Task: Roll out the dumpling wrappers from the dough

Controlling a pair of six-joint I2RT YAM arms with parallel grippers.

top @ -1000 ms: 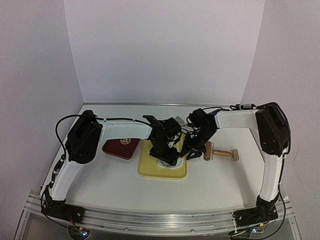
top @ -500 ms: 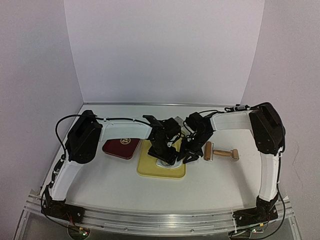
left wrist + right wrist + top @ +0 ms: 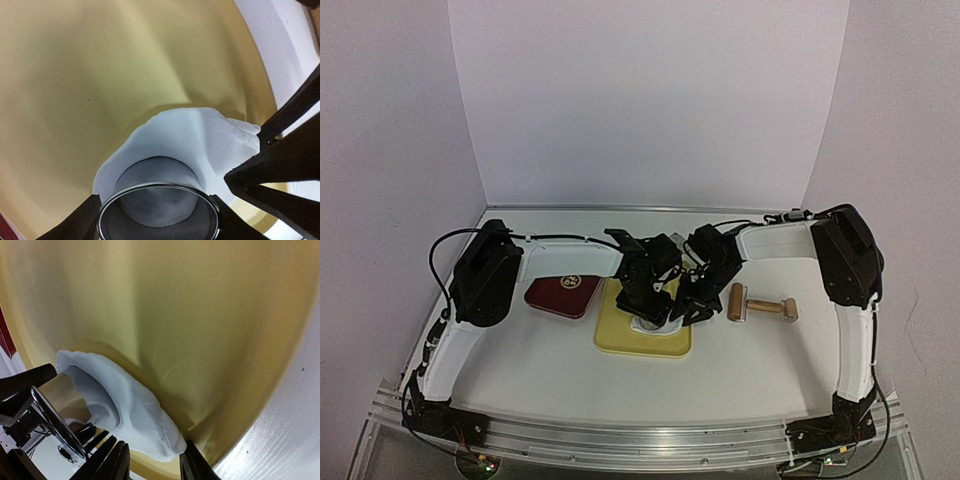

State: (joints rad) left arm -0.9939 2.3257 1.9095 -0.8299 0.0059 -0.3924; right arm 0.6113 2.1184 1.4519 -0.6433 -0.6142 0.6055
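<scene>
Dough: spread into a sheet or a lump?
Spread: the dough lies as a thin irregular sheet on the yellow tray, ring cutter on it.

A matt, soft white surface with fine wrinkles is shown by the dough. Smooth, satin-sheened plastic is seen in the yellow tray beneath it. On the tray, the ring cutter is polished, mirror-bright metal. Right of the tray, the rolling pin is bare wood.
</scene>
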